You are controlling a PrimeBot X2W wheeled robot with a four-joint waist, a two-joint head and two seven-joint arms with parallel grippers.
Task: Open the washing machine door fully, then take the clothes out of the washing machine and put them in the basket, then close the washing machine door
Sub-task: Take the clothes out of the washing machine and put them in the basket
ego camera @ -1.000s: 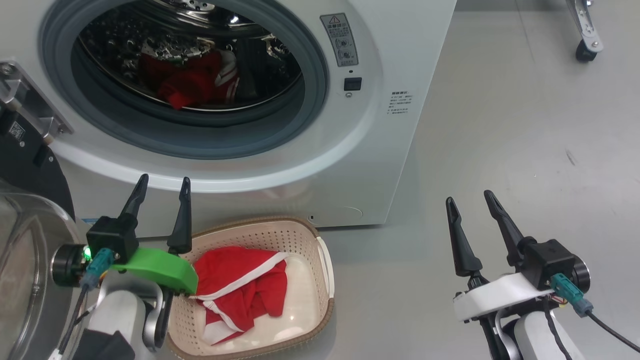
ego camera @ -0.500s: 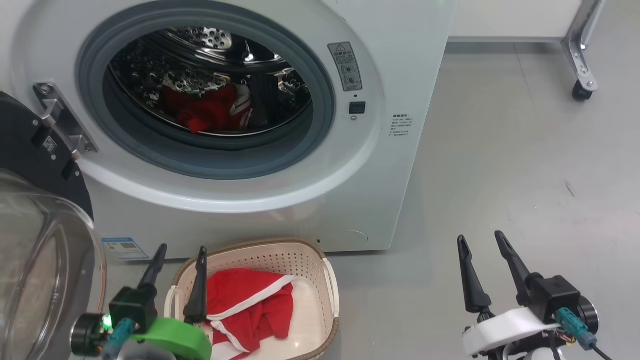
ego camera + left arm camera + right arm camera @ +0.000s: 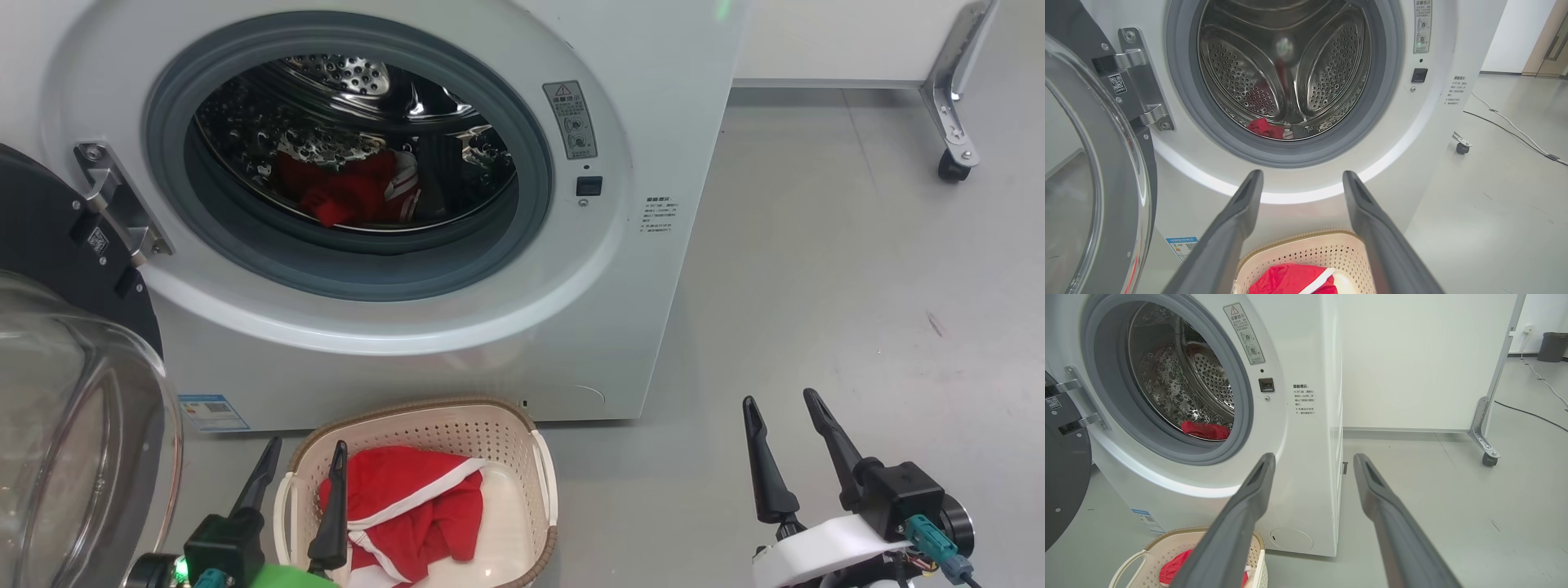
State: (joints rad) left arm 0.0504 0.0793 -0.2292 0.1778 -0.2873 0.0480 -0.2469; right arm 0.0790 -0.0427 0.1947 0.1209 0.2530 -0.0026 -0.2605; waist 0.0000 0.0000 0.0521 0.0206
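Laundry partly unloaded
Door (image 3: 49, 237) open; clothes (image 3: 408, 506) in basket (image 3: 424, 406) before machine (image 3: 645, 122), more in drum (image 3: 351, 77); left gripper (image 3: 306, 443), right gripper (image 3: 777, 397) agape, empty.

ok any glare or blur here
Head view: glints on the perforated steel drum, sheen on the round black door's clear glass bowl. Left wrist view: hazy spot mid-drum. Right wrist view: long dark fingers soft close up.
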